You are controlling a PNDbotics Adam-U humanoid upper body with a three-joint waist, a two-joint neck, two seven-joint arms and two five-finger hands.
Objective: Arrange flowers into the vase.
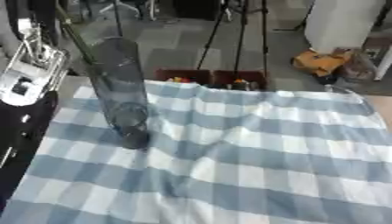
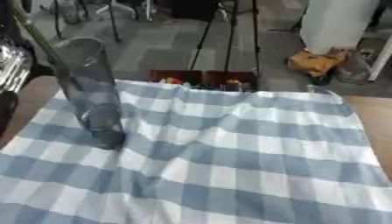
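Observation:
A tall clear glass vase (image 1: pixel 122 94) stands upright on the left part of the blue and white checked cloth (image 1: pixel 253 153). A thin green stem (image 2: pixel 34 33) slants down from the upper left corner into the vase's mouth; its flower is out of view. My left arm comes in along the left edge, showing silver and white parts (image 1: pixel 27 72) and a black part below them. A dark shape by the stem's upper end at the top left may be my left hand (image 1: pixel 27 17). My right hand shows in neither view.
Beyond the table's far edge stands a dark red box (image 1: pixel 211 78) with small coloured things in it. On the floor behind are tripod legs (image 1: pixel 237 39), a white column (image 1: pixel 341 24) and an orange object (image 1: pixel 321 61). Bare wood (image 2: pixel 375 118) shows at the right.

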